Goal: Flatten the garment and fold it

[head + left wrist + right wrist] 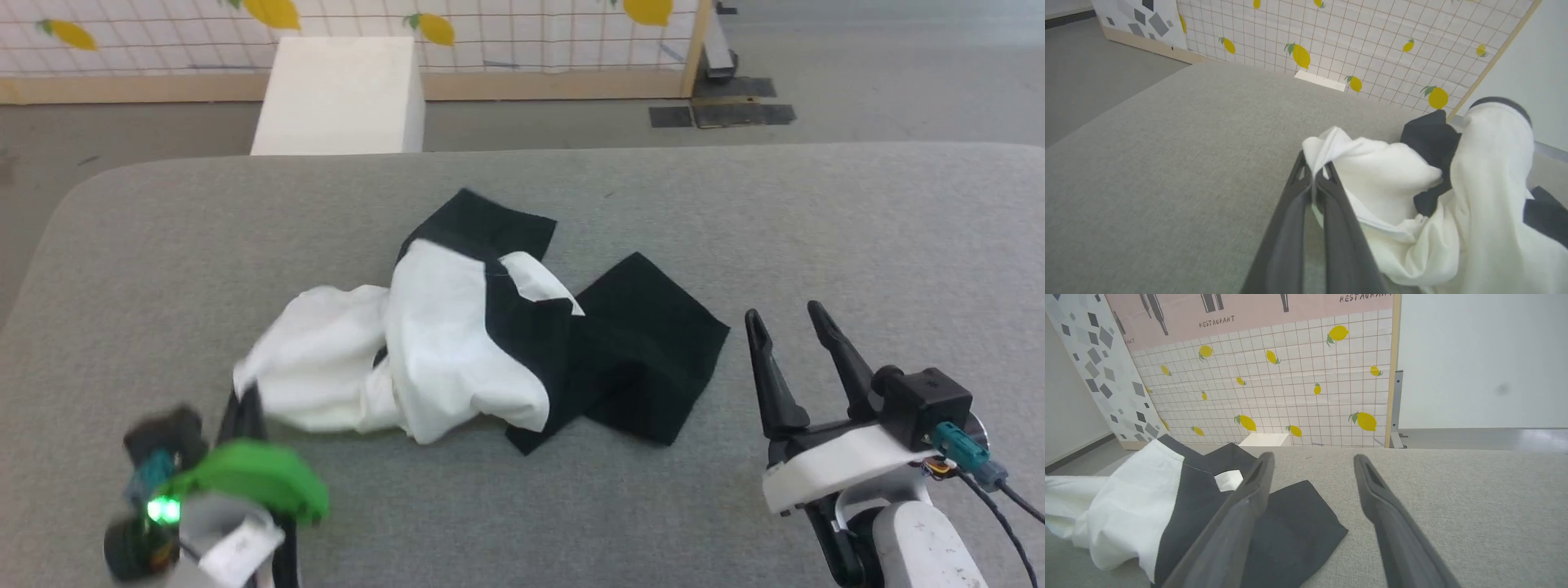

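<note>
You find the garment (441, 343) crumpled near the middle of the grey worktop (816, 212). Its white body is bunched toward the robot's left, and its black sleeves lie flatter at the right and far side. At the near-left end of the heap the left pincer (245, 408) is closed on the white edge. In the left wrist view its two dark fingers (1290, 228) meet, with a fold of the garment (1392, 175) pinched at the tips of the left pincer (1314, 173), and the cloth rises from there in a soft hump. The right pincer (784, 312) stands wide apart and holds nothing, just beside the black sleeve's right corner but clear of it. In its own wrist view you see bare worktop between the tips of the right pincer (1313, 458), with the garment (1139, 490) off to one side. Beyond the worktop a white box (339, 94) sits on the floor before a lemon-print panel (522, 33).
</note>
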